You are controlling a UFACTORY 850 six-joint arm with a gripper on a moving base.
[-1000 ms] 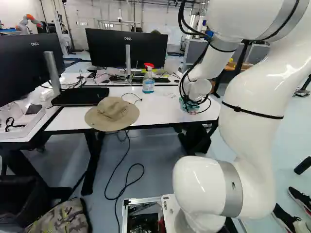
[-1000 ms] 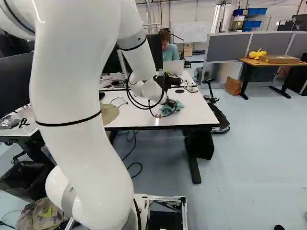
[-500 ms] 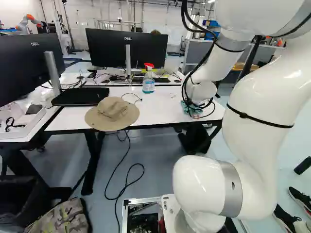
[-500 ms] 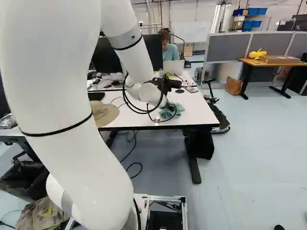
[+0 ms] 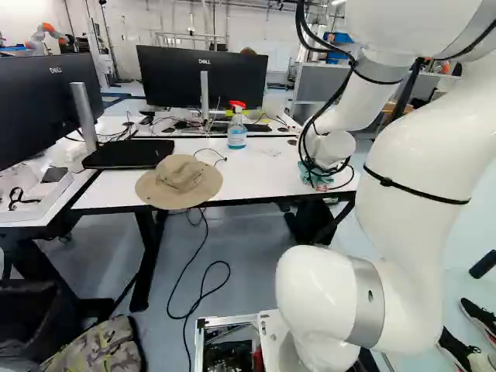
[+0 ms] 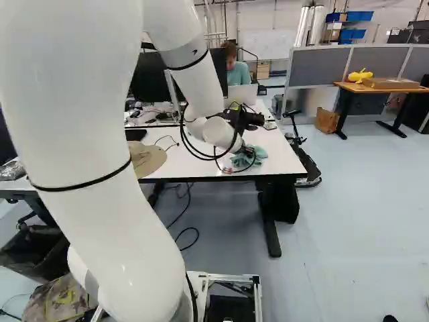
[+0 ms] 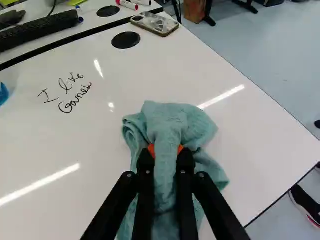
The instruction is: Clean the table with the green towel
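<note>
In the right base view the gripper point(image 6: 247, 151) is low over the right part of the white table point(image 6: 280, 159), with the green towel point(image 6: 257, 158) bunched under it. Seen from the wrist, the gripper point(image 7: 166, 152) is shut on a fold of the towel point(image 7: 172, 120), orange pads pressing from both sides; the rest spreads onto the tabletop. Handwriting in black point(image 7: 67, 95) marks the white surface beside the towel. A spray bottle with a red top point(image 5: 237, 128) stands farther back in the left base view.
A tan hat point(image 5: 179, 182) lies at the table's front edge, near a black tray-like base point(image 5: 128, 153). Monitors point(image 5: 203, 77) stand behind. A phone point(image 7: 155, 23) and a black disc point(image 7: 126, 40) lie ahead of the gripper. Cables point(image 5: 203, 271) trail on the floor.
The arm has swung toward the table's right end, carrying the gripped towel along the surface. The base has not moved, and the hat and bottle stay where they were.
</note>
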